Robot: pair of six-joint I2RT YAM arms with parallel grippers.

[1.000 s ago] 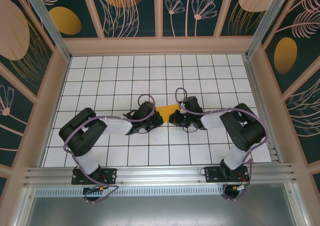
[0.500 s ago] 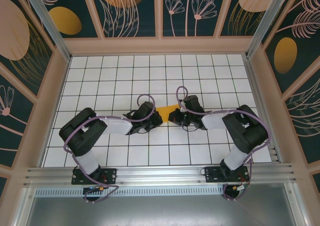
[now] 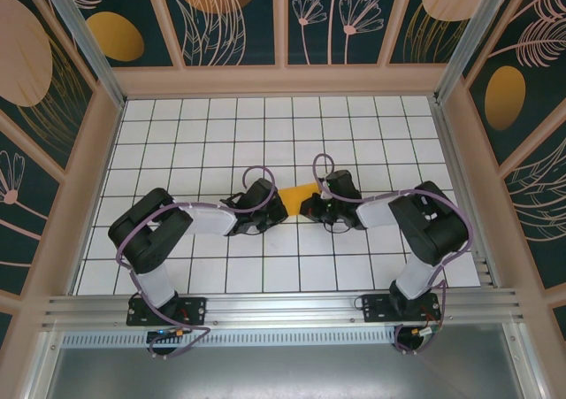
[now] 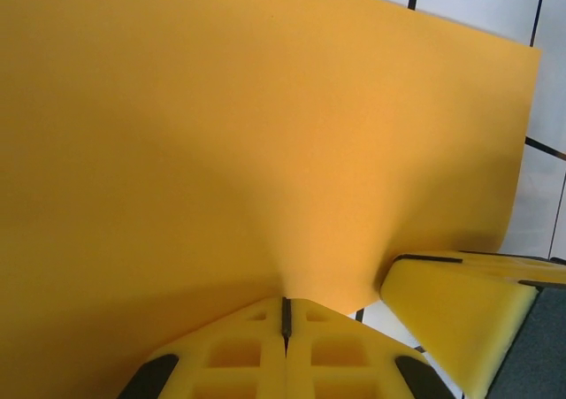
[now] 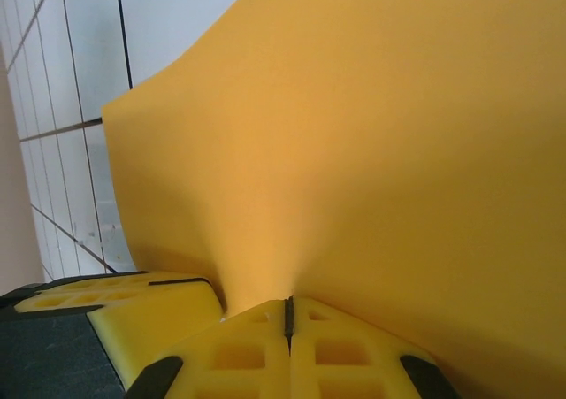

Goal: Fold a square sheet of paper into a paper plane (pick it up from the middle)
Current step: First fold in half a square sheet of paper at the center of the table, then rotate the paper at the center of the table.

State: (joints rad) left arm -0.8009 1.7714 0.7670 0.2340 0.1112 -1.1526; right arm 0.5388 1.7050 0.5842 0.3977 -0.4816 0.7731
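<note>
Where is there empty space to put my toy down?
Bare tiles run along the back wall and along the near rail. The middle is crowded: left gripper and right gripper pinch the orange paper together.

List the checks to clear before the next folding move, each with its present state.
1. Left end effector shut on the sheet of paper: ok.
2. Right end effector shut on the same sheet: ok.
3. No tear where the paper puckers at either grip: ok.
4. Room between the two end effectors: not ok, they sit close side by side.
5. Crease already formed: cannot tell.
6. Sheet lifted clear of the grid table: cannot tell.
</note>
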